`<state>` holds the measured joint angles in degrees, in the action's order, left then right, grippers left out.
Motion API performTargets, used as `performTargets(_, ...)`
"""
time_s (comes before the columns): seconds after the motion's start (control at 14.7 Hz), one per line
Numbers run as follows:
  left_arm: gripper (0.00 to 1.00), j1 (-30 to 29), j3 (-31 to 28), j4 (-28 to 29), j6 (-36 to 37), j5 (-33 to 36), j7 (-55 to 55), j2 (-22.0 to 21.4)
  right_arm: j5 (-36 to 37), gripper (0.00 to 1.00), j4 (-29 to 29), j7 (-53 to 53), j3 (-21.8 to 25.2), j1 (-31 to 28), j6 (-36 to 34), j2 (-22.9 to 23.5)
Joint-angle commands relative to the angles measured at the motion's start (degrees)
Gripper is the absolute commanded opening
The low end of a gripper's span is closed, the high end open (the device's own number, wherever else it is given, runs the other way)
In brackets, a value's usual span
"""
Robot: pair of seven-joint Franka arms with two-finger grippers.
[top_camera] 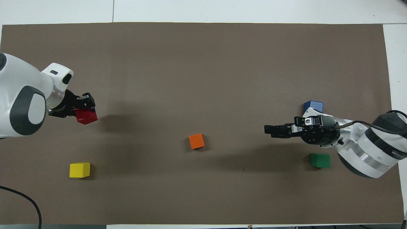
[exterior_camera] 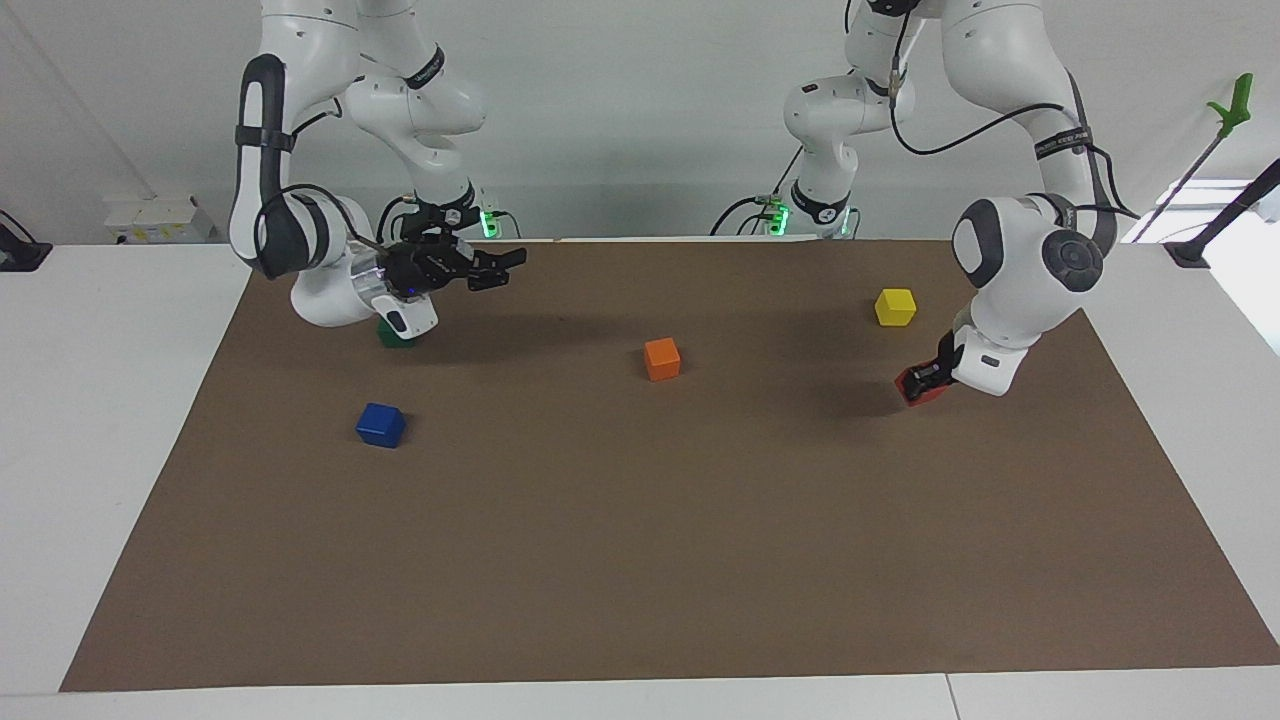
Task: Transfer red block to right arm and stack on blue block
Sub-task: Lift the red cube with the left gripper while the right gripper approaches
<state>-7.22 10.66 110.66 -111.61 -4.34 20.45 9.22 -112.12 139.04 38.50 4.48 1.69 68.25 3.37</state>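
The red block [exterior_camera: 918, 387] [top_camera: 86, 116] is tilted and sits between the fingers of my left gripper [exterior_camera: 928, 377] [top_camera: 85, 109], low over the brown mat [exterior_camera: 640, 560] at the left arm's end of the table. The blue block [exterior_camera: 381, 424] [top_camera: 313, 106] rests on the mat at the right arm's end; in the overhead view the right hand covers part of it. My right gripper [exterior_camera: 497, 270] [top_camera: 270, 129] is open and empty. It is held level in the air and points toward the middle of the table, over the mat between the green and orange cubes.
An orange cube [exterior_camera: 662, 358] [top_camera: 196, 141] lies mid-mat. A yellow cube [exterior_camera: 895, 306] [top_camera: 79, 170] lies nearer to the robots than the red block. A dark green cube [exterior_camera: 396, 336] [top_camera: 320, 160] sits under the right wrist, nearer to the robots than the blue block.
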Motion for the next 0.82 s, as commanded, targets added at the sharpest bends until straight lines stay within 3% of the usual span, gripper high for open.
performTargets(0.0, 0.0, 1.2, -0.5, -0.3, 8.1, -8.6, 9.2, -6.8, -6.9, 1.0, 0.9, -2.1, 0.1, 3.6, -0.1, 0.0)
performTargets(0.34, 0.0, 6.4, 0.9, -0.4, 15.5, -17.4, 23.6, -15.8, -10.0, 1.0, 0.5, -2.4, 0.1, 6.6, 1.8, 0.1)
performTargets(0.55, 0.0, 12.1, 1.6, -1.1, 15.4, -20.6, 37.6, -17.5, -13.6, 1.0, -0.1, 0.3, 0.0, 10.5, 5.3, 0.9)
performTargets(0.75, 0.0, 13.9, 3.7, -2.6, 15.0, -25.7, 52.3, -17.9, -16.9, 1.0, -1.7, 3.5, -0.1, 13.1, 4.9, 3.8)
